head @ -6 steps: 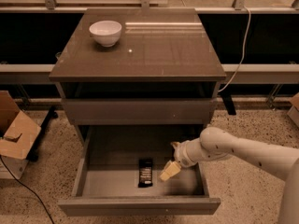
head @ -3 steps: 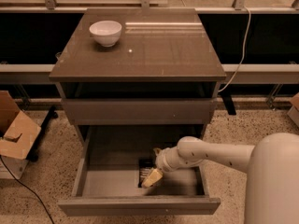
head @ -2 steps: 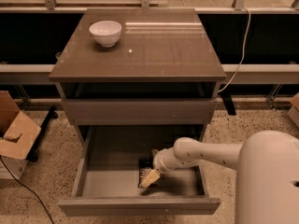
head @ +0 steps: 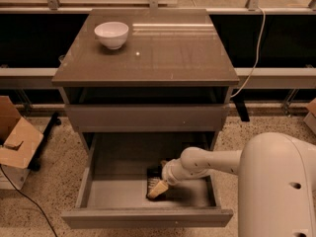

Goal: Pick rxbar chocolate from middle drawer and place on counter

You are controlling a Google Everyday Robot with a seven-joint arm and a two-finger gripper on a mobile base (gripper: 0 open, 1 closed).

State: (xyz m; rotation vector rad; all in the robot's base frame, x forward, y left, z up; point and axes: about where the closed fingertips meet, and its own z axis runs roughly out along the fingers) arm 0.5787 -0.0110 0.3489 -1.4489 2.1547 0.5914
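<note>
The middle drawer (head: 111, 194) is pulled open at the bottom of the cabinet. The rxbar chocolate (head: 153, 172), a small black wrapper, lies flat on the drawer floor right of centre and is mostly covered. My gripper (head: 157, 188) reaches in from the right and is down on the bar's near end, touching or just above it. The white arm (head: 212, 162) crosses the drawer's right side. The counter (head: 158, 53) is the glossy grey-brown top above.
A white bowl (head: 111, 34) stands at the counter's back left. The closed upper drawer front (head: 148, 117) overhangs the back of the open drawer. A cardboard box (head: 15, 142) sits on the floor at left. A cable (head: 254, 58) hangs at right.
My gripper moved left from beside the bar's right side to directly over it and lowered onto it. The arm's bulky white body has come into view at the lower right.
</note>
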